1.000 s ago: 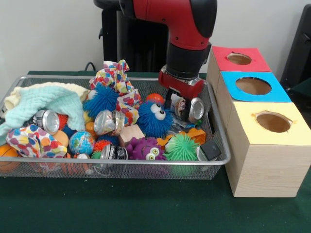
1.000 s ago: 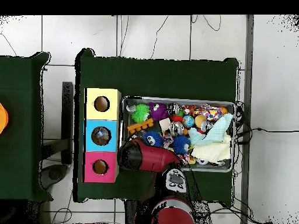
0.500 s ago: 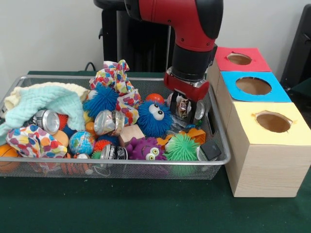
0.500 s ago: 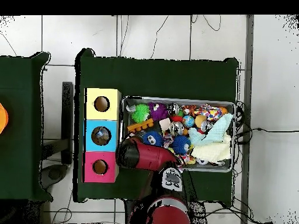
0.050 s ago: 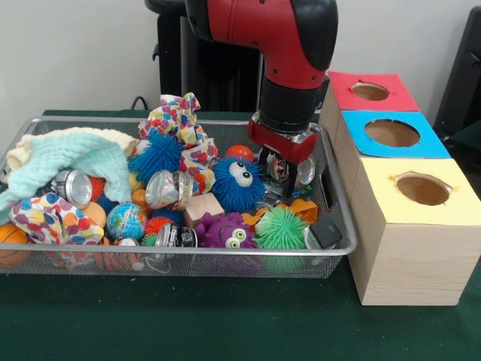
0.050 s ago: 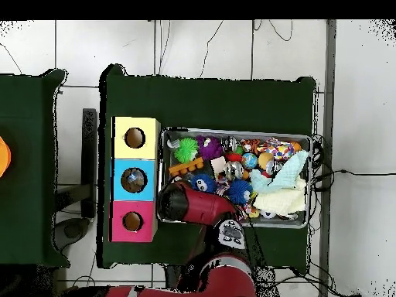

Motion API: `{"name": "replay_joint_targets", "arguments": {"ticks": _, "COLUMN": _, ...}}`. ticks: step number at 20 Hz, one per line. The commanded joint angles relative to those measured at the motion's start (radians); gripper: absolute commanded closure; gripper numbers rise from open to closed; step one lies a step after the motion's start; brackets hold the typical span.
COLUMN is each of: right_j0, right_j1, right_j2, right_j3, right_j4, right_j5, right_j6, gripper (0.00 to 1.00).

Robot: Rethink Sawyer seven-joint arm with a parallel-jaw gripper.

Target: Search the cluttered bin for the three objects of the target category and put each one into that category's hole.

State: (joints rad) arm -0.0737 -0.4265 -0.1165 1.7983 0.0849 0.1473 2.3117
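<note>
I see the claw [image 5: 283,167] down in the bin's [image 5: 342,218] far right corner, closed on a crumpled silvery can [image 5: 281,170], right of the blue fuzzy ball [image 5: 237,183], beside the boxes [image 5: 412,226].

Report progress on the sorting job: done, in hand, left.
Done: the overhead view shows something inside the blue box hole; what it is I cannot tell. In hand: the gripper is down in the wire bin around a shiny metal object. Left: lifting it to a hole.

No legible text or labels anywhere
</note>
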Motion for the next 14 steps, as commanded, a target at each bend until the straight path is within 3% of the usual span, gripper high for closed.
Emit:
{"name": "replay_joint_targets", "arguments": {"ticks": 1, "right_j0": -0.034, "right_j1": 0.053, "right_j2": 0.059, "right_j3": -0.095, "right_j4": 0.019, "right_j5": -0.012, "right_j6": 0.089, "gripper": 0.0}}
{"name": "replay_joint_targets", "arguments": {"ticks": 14, "right_j0": -0.064, "right_j1": 0.149, "right_j2": 0.075, "right_j3": -0.143, "right_j4": 0.004, "right_j5": -0.074, "right_j6": 0.081, "gripper": 0.0}}
